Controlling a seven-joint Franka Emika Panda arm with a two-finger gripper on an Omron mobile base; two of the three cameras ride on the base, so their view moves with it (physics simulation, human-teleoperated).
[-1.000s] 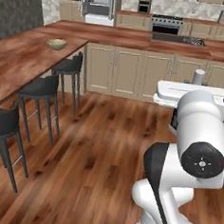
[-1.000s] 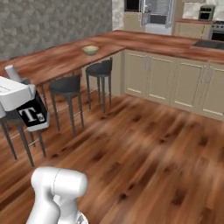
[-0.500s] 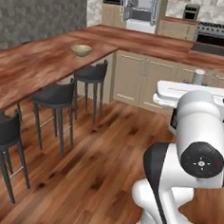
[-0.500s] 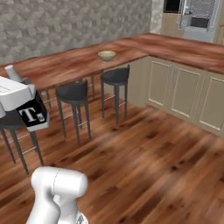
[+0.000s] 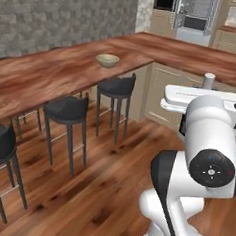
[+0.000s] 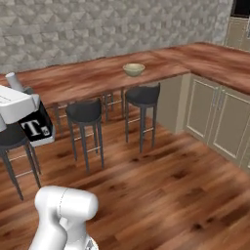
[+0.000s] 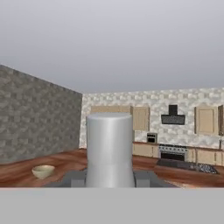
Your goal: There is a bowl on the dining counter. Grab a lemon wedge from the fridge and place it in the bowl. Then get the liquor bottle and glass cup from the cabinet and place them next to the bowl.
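One small round bowl [image 5: 107, 60] sits on the long wooden counter [image 5: 48, 74] — it is pale tan and smooth, and it rests near the counter's edge, above the stools. There are three stools [image 5: 67, 108], each with a dark round seat and thin metal legs, standing in a row under the counter on the shiny wood floor [image 6: 176, 180]. The wall [image 6: 97, 24] behind is rough grey stone. The claw [image 7: 109, 181] is squeezing one glass cup [image 7: 109, 149] — a plain tube shape, pale and cloudy, standing upright between the fingers.
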